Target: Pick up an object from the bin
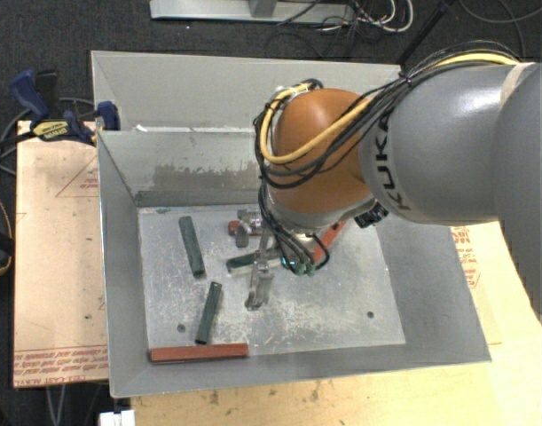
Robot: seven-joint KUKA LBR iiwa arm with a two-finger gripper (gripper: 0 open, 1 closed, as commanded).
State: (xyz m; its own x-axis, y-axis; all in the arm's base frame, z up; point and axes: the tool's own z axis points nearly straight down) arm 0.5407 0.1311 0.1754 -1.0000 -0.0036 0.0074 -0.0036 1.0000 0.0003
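Observation:
My gripper (252,261) reaches down into the middle of the bin from under the arm's orange cover. It stands open, one grey fingertip (246,227) toward the back and the other (257,293) toward the front. A short dark green bar (238,263) lies on the floor between the two fingers, with neither finger pressed against it. A longer dark grey-green bar (192,246) lies to the left. A second bar of the same kind (208,312) lies at the front left of the gripper.
A flat red-brown strip (199,353) lies along the bin's front wall. Something small and orange-red (321,248) shows at the right of the gripper, under the arm. The arm covers the bin's back right.

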